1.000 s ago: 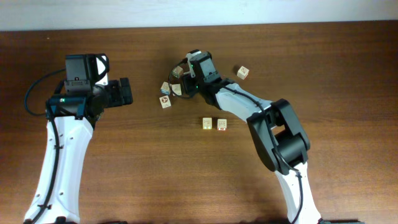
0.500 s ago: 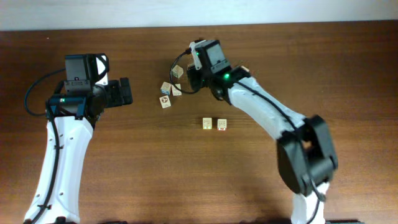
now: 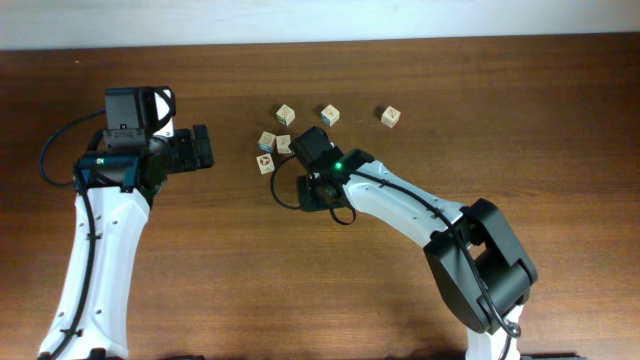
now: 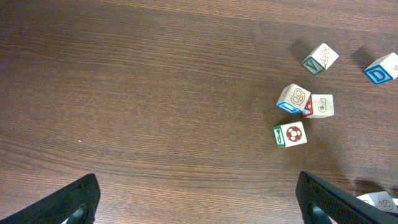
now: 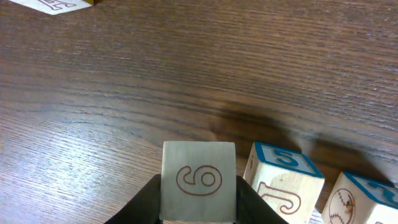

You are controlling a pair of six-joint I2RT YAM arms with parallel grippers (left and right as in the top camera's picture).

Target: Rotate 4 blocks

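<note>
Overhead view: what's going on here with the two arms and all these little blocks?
The right gripper is closed on a block with a red 6 near the middle of the table. It sits beside a block with a blue 5 and red J and a baseball block. I cannot tell whether the held block is lifted or resting on the wood. The left gripper hangs open on the left, holding nothing. Six loose blocks lie scattered farther back.
</note>
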